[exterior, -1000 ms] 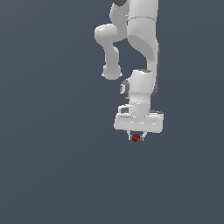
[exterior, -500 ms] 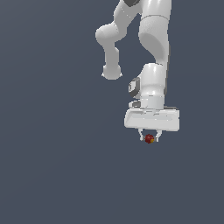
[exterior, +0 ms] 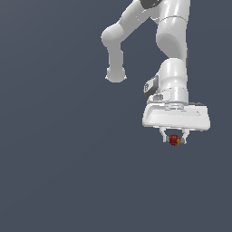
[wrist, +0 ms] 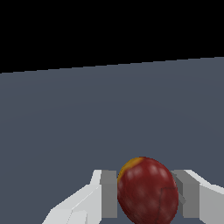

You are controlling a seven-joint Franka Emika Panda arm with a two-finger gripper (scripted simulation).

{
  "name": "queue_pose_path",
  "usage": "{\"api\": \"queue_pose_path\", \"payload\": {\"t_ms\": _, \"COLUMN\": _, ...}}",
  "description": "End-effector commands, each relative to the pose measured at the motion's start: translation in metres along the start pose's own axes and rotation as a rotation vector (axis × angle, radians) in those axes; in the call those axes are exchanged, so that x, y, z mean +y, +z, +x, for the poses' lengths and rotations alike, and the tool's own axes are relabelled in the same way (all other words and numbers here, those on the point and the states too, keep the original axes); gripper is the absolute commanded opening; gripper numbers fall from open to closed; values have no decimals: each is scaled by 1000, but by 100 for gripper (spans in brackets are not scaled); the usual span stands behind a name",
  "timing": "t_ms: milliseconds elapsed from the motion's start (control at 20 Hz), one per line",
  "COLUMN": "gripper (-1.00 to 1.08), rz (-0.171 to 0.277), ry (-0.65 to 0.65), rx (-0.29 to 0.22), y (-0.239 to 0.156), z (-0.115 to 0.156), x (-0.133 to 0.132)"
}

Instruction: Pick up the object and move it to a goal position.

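Note:
The object (exterior: 174,140) is a tiny dark red roundish lump with an orange-yellow patch, held between the short fingers of my white gripper (exterior: 174,139) at the exterior view's right. The gripper points downward and is shut on it. In the wrist view the object (wrist: 147,190) fills the gap between the two grey finger pads (wrist: 109,194), its orange patch showing at its upper left edge. The white arm (exterior: 172,50) rises above the gripper and out of the frame.
A plain dark grey surface (exterior: 68,172) fills the exterior view all around the arm. In the wrist view the grey floor (wrist: 109,109) stretches to a straight far edge with black beyond it.
The gripper has carried the object toward the exterior view's right over the last second. Its hold on the object is unchanged.

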State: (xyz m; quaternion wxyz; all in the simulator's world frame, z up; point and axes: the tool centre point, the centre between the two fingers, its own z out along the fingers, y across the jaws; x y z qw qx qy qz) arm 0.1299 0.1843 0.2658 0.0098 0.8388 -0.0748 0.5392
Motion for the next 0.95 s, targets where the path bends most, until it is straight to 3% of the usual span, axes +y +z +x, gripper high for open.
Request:
{"api": "queue_pose_path", "payload": {"t_ms": 0, "gripper": -100, "rz": 0, "ry": 5, "rx": 58, "y": -6, "z": 15, "x": -11}}
{"api": "queue_pose_path", "payload": {"t_ms": 450, "gripper": -100, "rz": -6, "ry": 16, "rx": 193, "y": -21, "z": 49, "x": -35}}
{"api": "queue_pose_path", "payload": {"t_ms": 900, "gripper": -100, "rz": -13, "ry": 19, "rx": 228, "y": -25, "z": 57, "x": -39}}
